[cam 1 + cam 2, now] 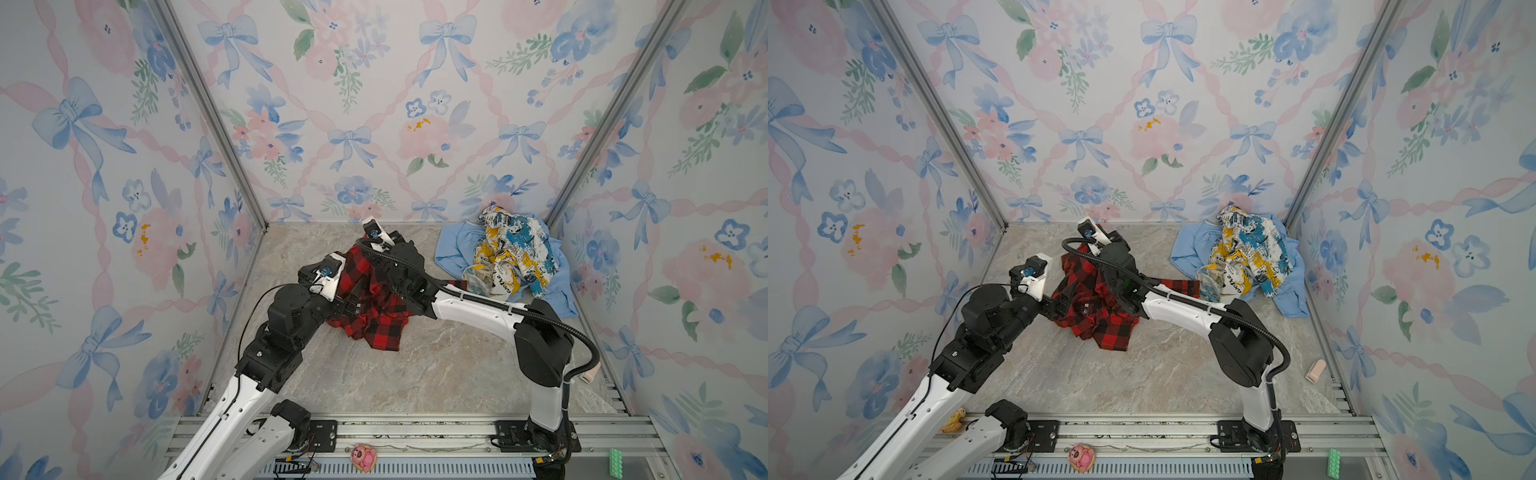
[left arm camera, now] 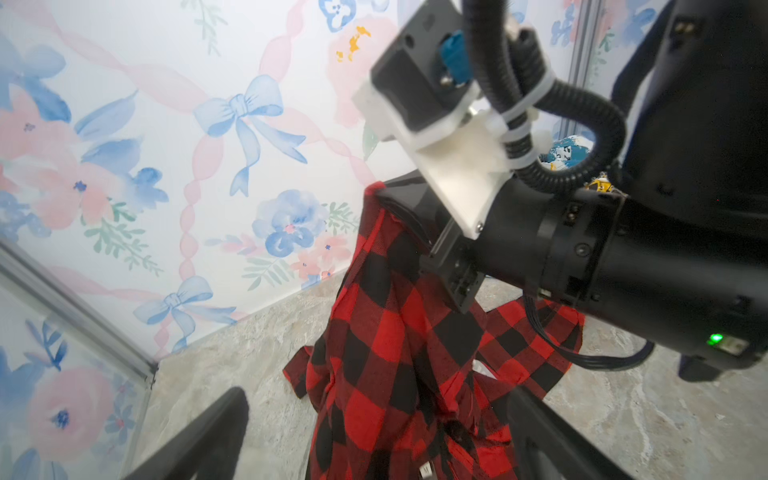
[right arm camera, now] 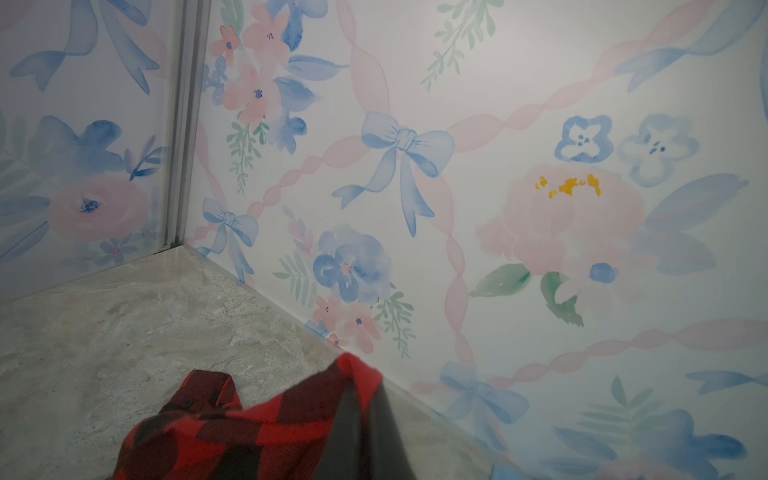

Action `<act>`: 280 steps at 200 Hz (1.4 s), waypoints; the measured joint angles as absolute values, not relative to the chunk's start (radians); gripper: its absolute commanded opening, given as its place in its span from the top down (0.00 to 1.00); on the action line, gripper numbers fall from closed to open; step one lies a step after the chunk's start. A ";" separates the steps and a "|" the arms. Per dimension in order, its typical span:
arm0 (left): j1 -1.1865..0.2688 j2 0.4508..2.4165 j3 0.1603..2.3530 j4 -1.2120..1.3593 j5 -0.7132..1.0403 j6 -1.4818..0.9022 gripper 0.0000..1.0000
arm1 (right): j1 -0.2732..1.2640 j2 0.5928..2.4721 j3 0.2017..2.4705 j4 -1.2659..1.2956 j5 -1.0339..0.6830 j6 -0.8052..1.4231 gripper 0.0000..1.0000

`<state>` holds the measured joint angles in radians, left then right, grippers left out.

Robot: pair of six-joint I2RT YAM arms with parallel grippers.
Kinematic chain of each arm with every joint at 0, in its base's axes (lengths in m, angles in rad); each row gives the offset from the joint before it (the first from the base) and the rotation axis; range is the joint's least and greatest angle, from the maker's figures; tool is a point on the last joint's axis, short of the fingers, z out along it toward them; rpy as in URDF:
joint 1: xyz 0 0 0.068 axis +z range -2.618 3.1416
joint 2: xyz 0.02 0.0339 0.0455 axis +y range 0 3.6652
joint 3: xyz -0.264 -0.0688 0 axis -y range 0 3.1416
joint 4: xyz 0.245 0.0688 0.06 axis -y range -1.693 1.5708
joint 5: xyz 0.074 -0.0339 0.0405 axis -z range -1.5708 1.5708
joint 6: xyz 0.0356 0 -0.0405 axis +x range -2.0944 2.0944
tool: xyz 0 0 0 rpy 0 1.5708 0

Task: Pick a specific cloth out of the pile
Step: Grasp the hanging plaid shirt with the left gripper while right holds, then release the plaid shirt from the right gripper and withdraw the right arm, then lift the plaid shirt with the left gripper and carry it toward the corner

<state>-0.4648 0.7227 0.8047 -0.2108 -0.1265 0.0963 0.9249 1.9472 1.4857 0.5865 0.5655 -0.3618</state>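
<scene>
The cloth (image 1: 374,316) is already out of the pile (image 1: 511,253), which lies well apart from the right end effector (image 2: 384,197), on the side away from the left one. The right end effector grips a top fold, so the cloth hangs below it, with the lower part on the bench (image 1: 415,374) below the wide-open left end effector (image 2: 374,440). In my judgement, only the laying down and releasing is left.

A pink pig toy (image 1: 364,457) and a green brick (image 1: 615,461) lie by the front rail (image 1: 415,432), between floral-papered walls (image 1: 374,104).
</scene>
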 measured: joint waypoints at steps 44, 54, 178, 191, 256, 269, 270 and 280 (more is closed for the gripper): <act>-0.448 0.858 0.783 -0.334 -0.160 -0.024 0.02 | 0.926 1.819 1.272 0.561 0.647 -0.247 0.03; -0.429 0.905 0.784 -0.344 -0.135 -0.034 0.02 | 0.926 1.742 1.224 0.489 0.662 -0.208 0.03; -0.335 1.416 1.019 -0.514 0.021 -0.069 0.51 | 1.121 0.920 0.686 -0.298 0.716 0.420 0.03; -0.340 1.411 1.019 -0.536 0.020 -0.086 0.91 | 1.121 0.900 0.686 -0.315 0.732 0.427 0.03; -0.342 1.408 1.395 -0.652 -0.160 -0.092 1.00 | 1.122 0.928 0.738 -0.332 0.749 0.420 0.03; -0.342 1.436 1.595 -0.622 -0.205 -0.078 1.00 | 1.122 0.940 0.746 -0.331 0.748 0.431 0.03; -0.342 1.438 1.605 -0.622 -0.207 -0.077 1.00 | 1.122 0.942 0.746 -0.331 0.749 0.433 0.03; -0.342 1.465 1.745 -0.575 -0.243 -0.060 1.00 | 1.122 0.953 0.752 -0.331 0.748 0.447 0.03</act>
<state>-0.3416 1.4647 1.7447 -0.5747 -0.2428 -0.0597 1.1221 0.9531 0.7525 -0.3313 0.7483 0.4473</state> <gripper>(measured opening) 0.048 0.969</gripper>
